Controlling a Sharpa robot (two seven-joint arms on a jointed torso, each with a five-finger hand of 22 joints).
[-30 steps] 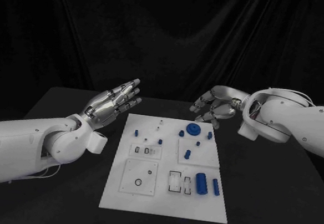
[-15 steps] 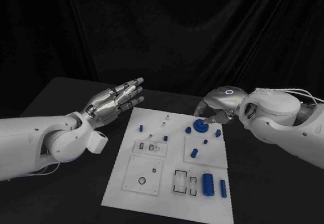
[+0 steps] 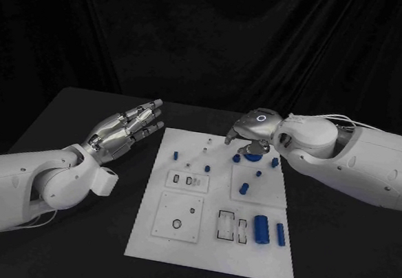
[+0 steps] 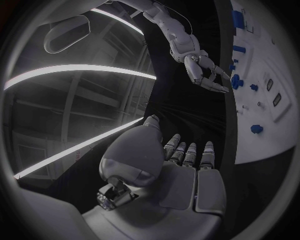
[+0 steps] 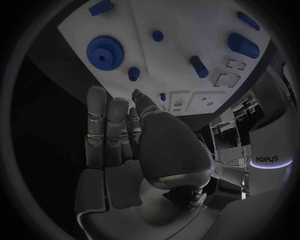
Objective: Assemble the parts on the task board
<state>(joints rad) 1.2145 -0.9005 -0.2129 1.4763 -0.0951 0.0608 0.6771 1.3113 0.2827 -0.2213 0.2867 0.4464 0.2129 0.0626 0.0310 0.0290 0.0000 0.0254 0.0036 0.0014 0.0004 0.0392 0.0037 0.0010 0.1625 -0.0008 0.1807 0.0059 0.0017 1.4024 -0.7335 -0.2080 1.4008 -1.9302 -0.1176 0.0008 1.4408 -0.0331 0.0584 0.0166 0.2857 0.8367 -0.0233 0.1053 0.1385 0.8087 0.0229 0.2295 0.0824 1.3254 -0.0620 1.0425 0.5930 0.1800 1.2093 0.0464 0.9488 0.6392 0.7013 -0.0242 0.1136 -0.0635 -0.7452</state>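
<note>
The white task board lies in the middle of the black table. A blue gear sits near its far edge, with small blue pegs around it. A thick blue cylinder and a thin one lie at the near right. My right hand hovers over the far edge near the gear, fingers apart, holding nothing. The right wrist view shows the gear beyond the fingertips of that hand. My left hand is raised left of the board, fingers stretched out, holding nothing.
Recessed slots and small frames mark the board's near half. Bare black table lies on both sides of the board. In the left wrist view, my right hand hangs beside the board.
My right hand has come down over the board's far edge, ending near the gear. My left hand has drifted slightly to the left, still spread.
</note>
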